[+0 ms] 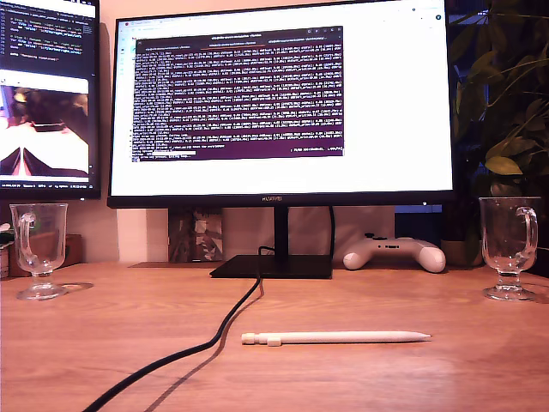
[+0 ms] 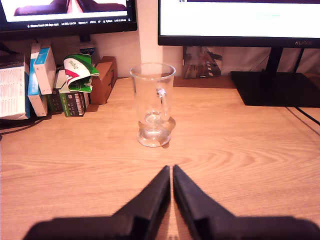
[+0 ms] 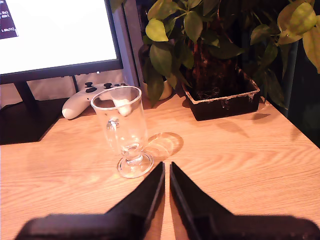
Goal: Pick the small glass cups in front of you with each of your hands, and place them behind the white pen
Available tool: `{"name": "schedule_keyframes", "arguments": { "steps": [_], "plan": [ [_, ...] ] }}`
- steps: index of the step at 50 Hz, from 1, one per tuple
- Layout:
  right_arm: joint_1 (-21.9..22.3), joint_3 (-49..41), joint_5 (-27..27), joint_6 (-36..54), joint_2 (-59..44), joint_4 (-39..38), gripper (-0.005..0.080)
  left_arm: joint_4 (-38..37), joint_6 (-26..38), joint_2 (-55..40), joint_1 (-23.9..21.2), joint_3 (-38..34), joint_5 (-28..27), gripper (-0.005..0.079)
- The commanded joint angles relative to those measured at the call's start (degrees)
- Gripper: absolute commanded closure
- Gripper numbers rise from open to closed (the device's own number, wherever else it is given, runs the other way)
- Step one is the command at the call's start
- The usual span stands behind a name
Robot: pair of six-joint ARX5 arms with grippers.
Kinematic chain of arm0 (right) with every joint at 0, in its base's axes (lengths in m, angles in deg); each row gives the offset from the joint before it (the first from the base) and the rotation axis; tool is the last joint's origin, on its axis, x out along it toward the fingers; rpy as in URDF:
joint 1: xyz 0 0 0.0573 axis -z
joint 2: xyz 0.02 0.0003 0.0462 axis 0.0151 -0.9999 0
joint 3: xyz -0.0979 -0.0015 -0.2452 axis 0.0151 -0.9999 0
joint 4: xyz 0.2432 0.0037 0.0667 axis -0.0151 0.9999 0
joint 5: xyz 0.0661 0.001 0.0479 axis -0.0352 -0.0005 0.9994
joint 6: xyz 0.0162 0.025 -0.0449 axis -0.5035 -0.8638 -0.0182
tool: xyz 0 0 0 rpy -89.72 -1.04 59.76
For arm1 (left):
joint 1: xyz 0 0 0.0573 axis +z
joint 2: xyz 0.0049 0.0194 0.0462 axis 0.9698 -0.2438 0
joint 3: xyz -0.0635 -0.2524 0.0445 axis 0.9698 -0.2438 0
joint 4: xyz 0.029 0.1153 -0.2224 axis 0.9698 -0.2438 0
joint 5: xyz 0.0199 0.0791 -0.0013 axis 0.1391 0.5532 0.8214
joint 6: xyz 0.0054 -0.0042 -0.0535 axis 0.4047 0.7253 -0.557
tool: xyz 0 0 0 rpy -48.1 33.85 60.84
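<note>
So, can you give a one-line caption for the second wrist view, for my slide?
My second gripper, shut, faces a glass cup standing near a potted plant.

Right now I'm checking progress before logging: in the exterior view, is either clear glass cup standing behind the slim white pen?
No: one clear glass cup stands far left in the exterior view, the other far right, with the slim white pen lying between them.

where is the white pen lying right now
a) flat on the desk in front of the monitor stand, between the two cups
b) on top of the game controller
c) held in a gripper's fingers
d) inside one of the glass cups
a: in the exterior view the white pen lies flat on the desk, in front of the monitor stand, with one glass cup toward that view's left and the other glass cup toward its right.
</note>
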Motion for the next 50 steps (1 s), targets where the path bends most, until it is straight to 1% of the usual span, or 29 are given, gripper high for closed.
{"name": "schedule_keyframes", "arguments": {
  "steps": [1, 18, 22, 24, 28, 33, 36, 43, 50],
  "plan": [
    [0.11, -0.79, -0.09, -0.44, 0.24, -0.37, 0.0763, -0.9, 1.4, 0.48, 0.13, -1.42, -0.15, 0.0761],
    [0.11, -0.79, -0.09, -0.48, 0.24, -0.42, 0.0763, -0.92, 1.4, 0.48, 0.13, -1.42, -0.15, 0.0761],
    [0.11, -0.79, 0.24, -1.57, 0.24, -0.39, 0.0763, -0.77, -1.03, 0.48, 0.13, -1.42, -0.57, 0.0761],
    [0.11, -0.79, 0.61, -3.28, 0.24, -0.42, 0.0763, -0.11, -1.03, 0.48, 0.13, -1.42, -0.96, 0.0761],
    [0.11, -0.79, 1.7, -5.86, 0.24, -1.11, 0.0763, 2.29, -3.02, 0.48, 0.13, -1.42, -3.61, 0.0761],
    [0.11, -0.79, 3.28, -5.99, 0.24, -1.99, 0.0763, 5.95, -3.26, 0.48, 0.11, -1.42, -8.46, 0.0761],
    [0.11, -0.79, 4.22, -5.99, 0.24, -2.1, 0.0763, 7.13, -3.89, 0.48, 0.11, -1.42, -10.36, 0.0761],
    [0.11, -0.79, 4.63, -5.95, 0.22, -2.1, 0.0763, 7.56, -4.61, -0.17, 0.13, -1.42, -11.3, 0.0761],
    [0.09, -0.2, 4.74, -5.95, 0.22, -1.9, 0.0763, 8.35, -5.31, -1.84, 0.13, -1.4, -13.68, 0.0761]
  ]
}}
